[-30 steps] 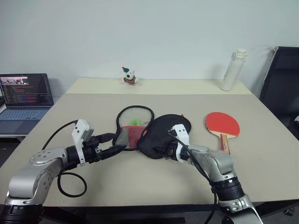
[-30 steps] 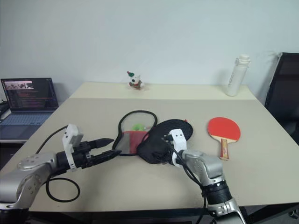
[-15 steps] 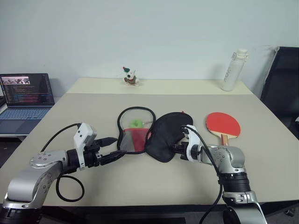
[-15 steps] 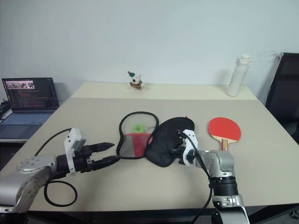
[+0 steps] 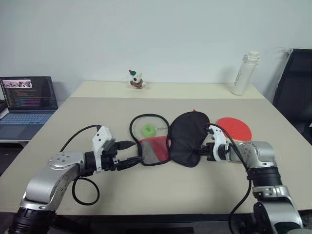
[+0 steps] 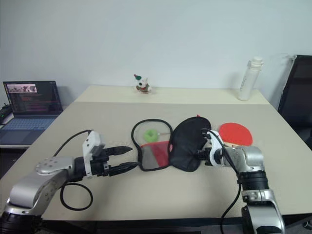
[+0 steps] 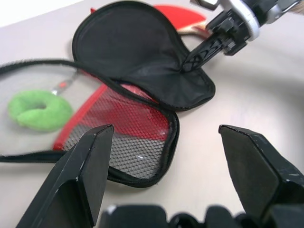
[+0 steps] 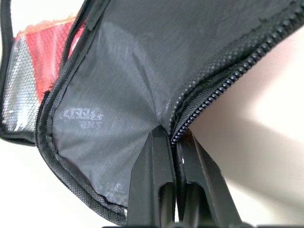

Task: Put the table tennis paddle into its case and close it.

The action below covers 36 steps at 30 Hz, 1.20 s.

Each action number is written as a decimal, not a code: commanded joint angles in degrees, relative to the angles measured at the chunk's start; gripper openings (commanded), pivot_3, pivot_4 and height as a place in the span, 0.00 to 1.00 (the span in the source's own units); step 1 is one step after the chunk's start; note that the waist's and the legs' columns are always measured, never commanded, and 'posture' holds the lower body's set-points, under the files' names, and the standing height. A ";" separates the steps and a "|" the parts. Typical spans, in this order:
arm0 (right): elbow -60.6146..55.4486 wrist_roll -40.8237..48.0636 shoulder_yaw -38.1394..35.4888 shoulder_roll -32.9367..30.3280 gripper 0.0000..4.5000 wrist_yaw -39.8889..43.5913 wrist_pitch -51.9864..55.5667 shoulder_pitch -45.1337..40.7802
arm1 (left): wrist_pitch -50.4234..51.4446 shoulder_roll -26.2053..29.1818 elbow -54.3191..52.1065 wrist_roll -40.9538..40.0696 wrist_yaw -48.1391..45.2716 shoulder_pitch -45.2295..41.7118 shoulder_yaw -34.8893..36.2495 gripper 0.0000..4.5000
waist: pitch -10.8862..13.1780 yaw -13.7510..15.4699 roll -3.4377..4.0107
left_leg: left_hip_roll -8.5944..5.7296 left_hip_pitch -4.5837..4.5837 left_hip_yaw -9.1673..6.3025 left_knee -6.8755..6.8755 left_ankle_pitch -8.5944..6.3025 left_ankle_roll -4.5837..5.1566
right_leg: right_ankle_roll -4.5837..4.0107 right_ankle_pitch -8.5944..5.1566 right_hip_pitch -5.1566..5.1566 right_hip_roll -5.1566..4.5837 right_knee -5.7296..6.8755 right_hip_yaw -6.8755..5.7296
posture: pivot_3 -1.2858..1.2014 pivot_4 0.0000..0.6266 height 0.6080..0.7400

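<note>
Pinching the zipper rim of the case (image 5: 187,138), the right end effector (image 5: 201,151) has its two black fingers (image 8: 159,190) closed tight on the edge of the black flap, at that flap's near right side.

Left end effector (image 5: 135,153): fingers spread wide, holding nothing, low over the counter (image 5: 97,117), tips just beside the near left edge of the case's red mesh half (image 7: 128,133).

Case: lying unzipped and spread open at mid-counter; black flap to the right, red half with black mesh pocket to the left, black zipper rim looping around both. A green ring-shaped item (image 5: 148,129) lies inside the open left half.

Table tennis paddle (image 5: 234,129): flat on the counter just right of the case, red face up, behind the right end effector and partly hidden by that arm; outside the case.

Other items: white bottle (image 5: 243,73) at far right corner; small figurine (image 5: 135,80) at far edge; open laptop (image 5: 28,100) on a side surface to the left; black chair (image 5: 295,92) at right.
</note>
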 commanded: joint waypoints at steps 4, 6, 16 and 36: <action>7.61 -3.60 6.07 -5.39 0.00 8.54 -5.59 -5.65 | -2.80 -0.33 0.20 0.24 -2.43 -2.56 -0.69 0.86 | 0.01 -0.14 0.01 | 0.00 0.00 0.10 0.00 0.00 0.00 | 0.00 0.00 -0.06 0.00 0.00 0.09 | 0.52 0.24 1.00; 9.43 -4.64 8.28 -6.28 0.00 11.25 -6.74 -6.63 | -3.19 -0.46 0.86 0.49 -2.61 -3.09 -0.91 0.86 | 0.01 -0.11 0.01 | 0.01 -0.01 0.10 0.00 0.00 0.00 | 0.00 0.00 -0.07 0.00 -0.01 0.08 | 0.52 0.24 1.00; 18.32 -10.94 9.12 -5.52 0.29 11.83 -15.73 -10.34 | -3.57 -1.84 0.80 1.12 -2.19 -2.04 -1.28 0.86 | 0.01 -0.09 0.01 | 0.01 -0.02 0.12 0.02 0.01 -0.02 | 0.00 0.00 -0.07 0.00 0.00 0.09 | 0.52 0.24 1.00; -1.06 -11.89 -6.05 -12.61 0.99 2.67 -12.88 -1.50 | -4.05 -3.57 2.00 1.28 -3.57 -5.10 -2.46 0.86 | 0.05 0.03 0.07 | 0.01 -0.03 0.16 0.02 0.12 -0.20 | 0.01 -0.01 -0.06 -0.02 -0.04 0.11 | 0.52 0.24 1.00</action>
